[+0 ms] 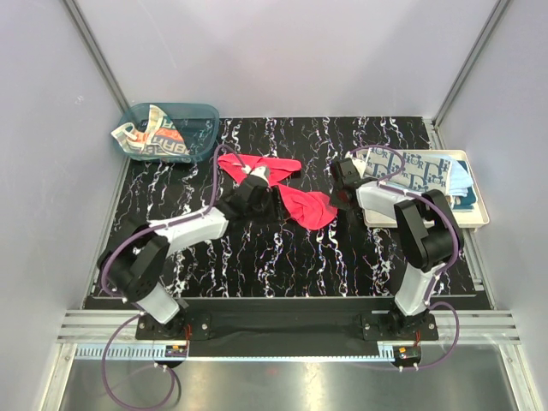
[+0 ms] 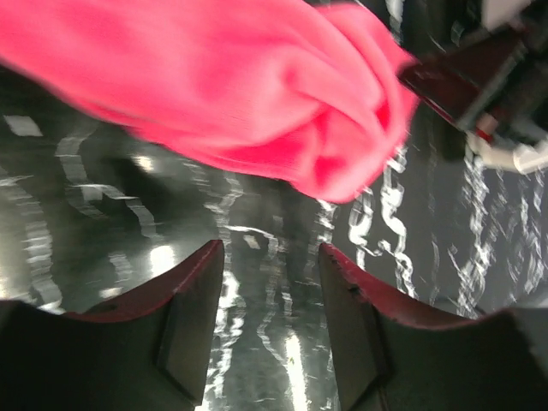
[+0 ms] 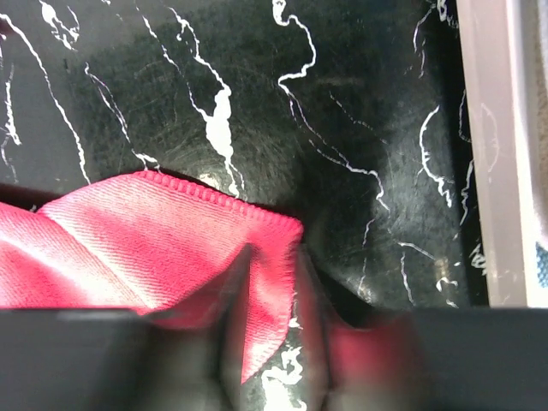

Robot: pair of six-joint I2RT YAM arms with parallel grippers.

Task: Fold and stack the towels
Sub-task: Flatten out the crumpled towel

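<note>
Right gripper [image 3: 272, 342] had its two fingers drawn close together on a corner of the red-pink towel [image 3: 128, 240]. The hemmed edge of the cloth ran in between them, and a pointed tip of it hung below. The fingers were blurred in the right wrist view, so the grip could be seen only roughly.

From above, this towel lay crumpled and stretched out in the middle of the black marbled table [image 1: 282, 257]. Its right end was bunched at the right gripper, and its left part spread toward the far left. The left gripper [image 2: 270, 325] was over the middle part of the same towel. Its fingers [image 2: 184, 317] stood spread apart with only the table surface between them, and the cloth was just ahead of the tips, not inside the gap.

Well apart from the red-pink towel, at the far left corner, the teal bin [image 1: 202, 147] held the lettered towel [image 1: 154, 133], crumpled. At the right edge of the table the cream tray [image 1: 428, 224] carried the printed towel [image 1: 419, 171], lying flat, and beside it the light blue towel [image 1: 461, 178].
</note>
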